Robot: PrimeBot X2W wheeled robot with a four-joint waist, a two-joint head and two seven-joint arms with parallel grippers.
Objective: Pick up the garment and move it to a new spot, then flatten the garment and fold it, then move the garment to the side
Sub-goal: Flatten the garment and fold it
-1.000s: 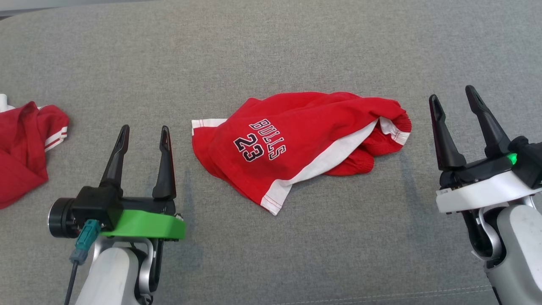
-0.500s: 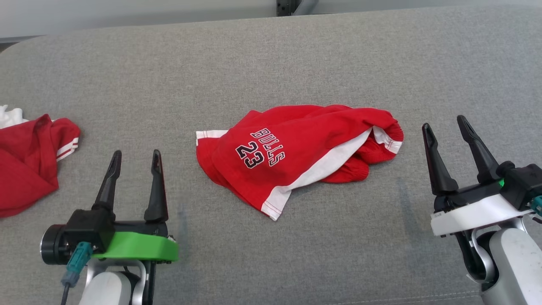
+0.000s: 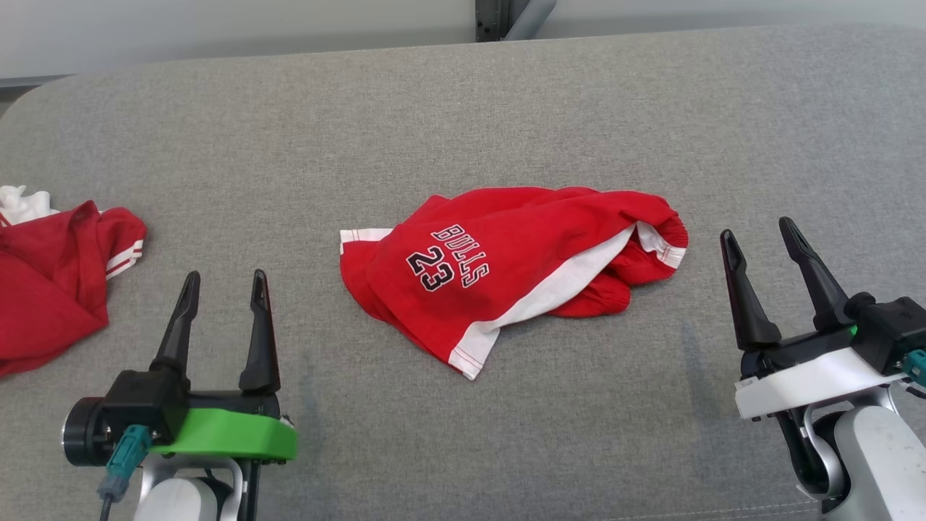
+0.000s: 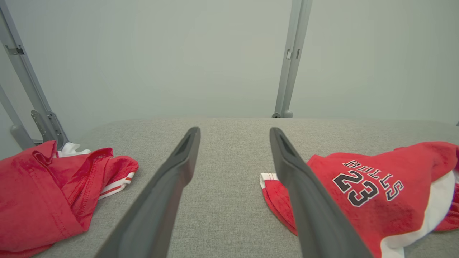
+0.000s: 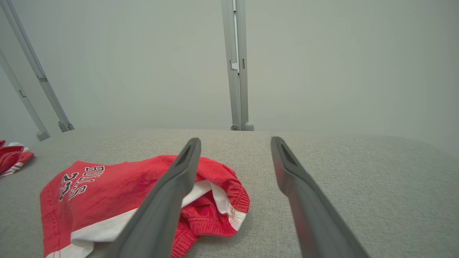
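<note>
Cam tilted up; L gripper (image 3: 225, 276), R gripper (image 3: 755, 227) open. Crumpled red shorts (image 3: 521, 253) on grey woven pad (image 3: 434, 108).

You are looking at the shorts (image 3: 506, 268) lying in the middle of the table (image 3: 463, 108). Your left gripper (image 3: 224, 278) is sitting nearer you to their left and your right gripper (image 3: 756, 228) to their right, both apart from them. A second garment (image 3: 51, 282) is lying at the table's left edge, left of the left gripper. A post (image 3: 499, 18) is standing behind the far edge.
</note>
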